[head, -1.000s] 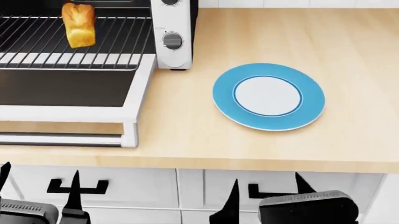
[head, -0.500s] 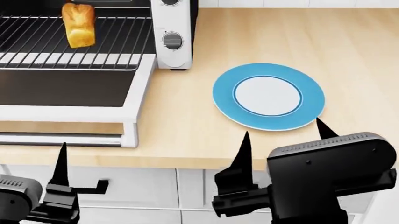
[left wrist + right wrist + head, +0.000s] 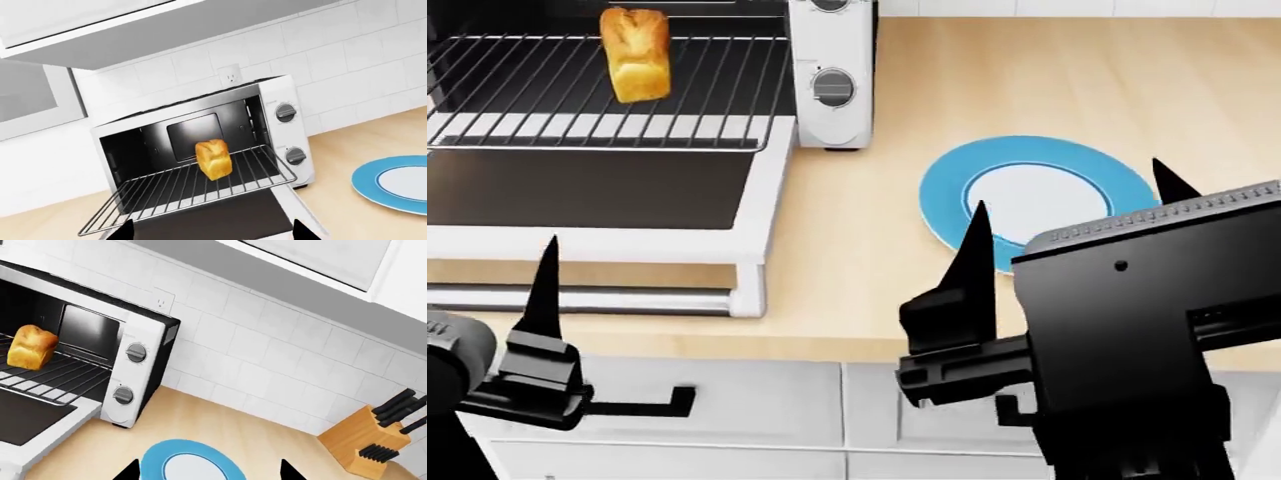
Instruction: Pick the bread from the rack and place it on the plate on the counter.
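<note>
Sitting upright on the rack (image 3: pixel 614 95), the bread (image 3: pixel 638 53) rests toward the back of the wires, inside the mouth of the white toaster oven (image 3: pixel 200 145), whose door (image 3: pixel 601 195) lies folded down flat in front. The rack is pulled partly out over that door. The plate (image 3: pixel 948 205) lies on the counter (image 3: pixel 1068 70) just to the right of the oven, bare in its white centre, well apart from the bread. The right gripper (image 3: pixel 1068 235) hangs in front of the counter edge, low and near the plate in the head view, its two dark pointed fingers (image 3: pixel 972 262) spread wide with nothing between them; from its wrist camera the fingertips frame the plate's near rim. The left gripper (image 3: pixel 213 231) hovers before the oven door, holding nothing; its wrist view shows two tips set far apart below the rack, while the head view catches only one finger (image 3: pixel 543 290). Neither gripper touches the bread, rack or plate. A wooden knife block (image 3: pixel 363 440) stands on the counter far to the right, against the tiled wall (image 3: pixel 267 355).
</note>
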